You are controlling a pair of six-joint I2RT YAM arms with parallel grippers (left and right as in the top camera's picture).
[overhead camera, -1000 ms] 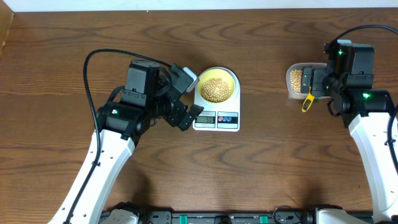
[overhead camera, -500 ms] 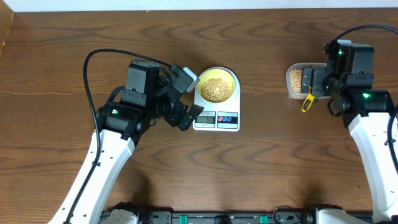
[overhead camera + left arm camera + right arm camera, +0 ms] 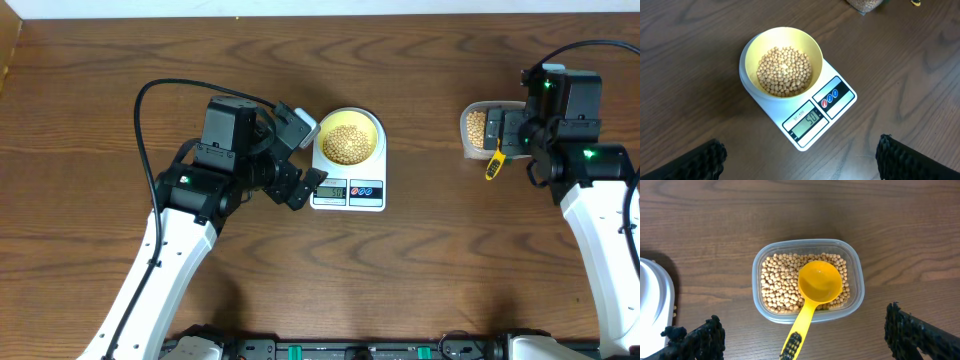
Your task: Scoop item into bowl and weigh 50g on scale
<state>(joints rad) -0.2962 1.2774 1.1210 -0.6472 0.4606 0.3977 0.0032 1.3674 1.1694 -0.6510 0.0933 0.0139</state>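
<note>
Fifty is shown on the scale (image 3: 832, 95), beans (image 3: 784, 71) heaped in the bowl (image 3: 782, 36) — weighing is judged finished; left gripper (image 3: 300, 158) and right gripper (image 3: 802, 330) are spread open, empty.

Overhead top-down, wrist cams close; scale (image 3: 348, 192) shared

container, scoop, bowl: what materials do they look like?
Container: probably clear plastic; the beans show through its wall.
Scoop: glossy yellow plastic, going by the soft highlights in its cup.
Bowl: matte pale yellow, plastic or ceramic; can't tell which.
</note>
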